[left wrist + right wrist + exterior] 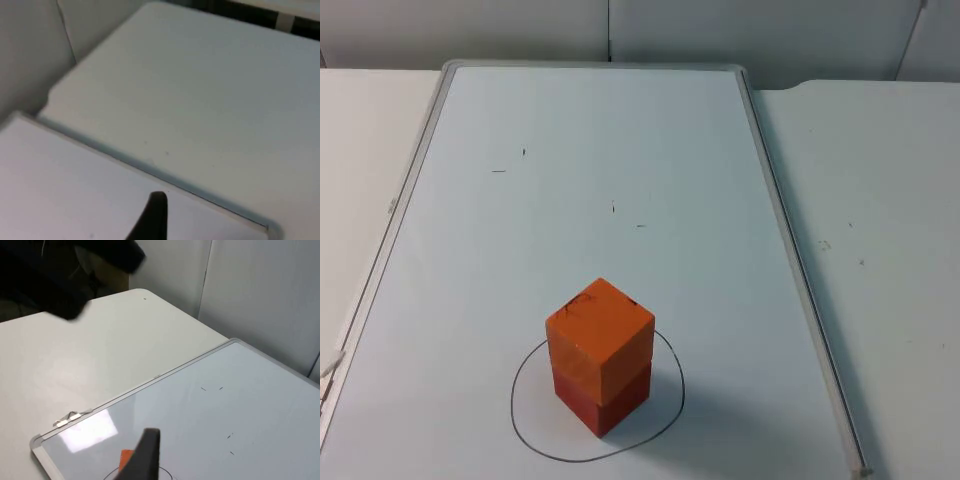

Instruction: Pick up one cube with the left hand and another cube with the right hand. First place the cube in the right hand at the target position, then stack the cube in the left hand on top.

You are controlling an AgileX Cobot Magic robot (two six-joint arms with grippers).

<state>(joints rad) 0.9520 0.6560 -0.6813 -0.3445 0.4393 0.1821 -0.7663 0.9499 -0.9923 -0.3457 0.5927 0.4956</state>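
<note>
Top view: orange cube [600,327] sits stacked on red cube [602,398], edges roughly aligned, both inside hand-drawn circle [525,365] on whiteboard [620,180].

Left wrist view: left gripper's fingertip [152,217] above whiteboard's framed edge [150,167], white table [210,90] beyond. Holds nothing visible; gripper part open.

Right wrist view: right gripper's fingertip [142,455] above whiteboard, orange cube just beside it, partly hidden. Gripper part open.
</note>
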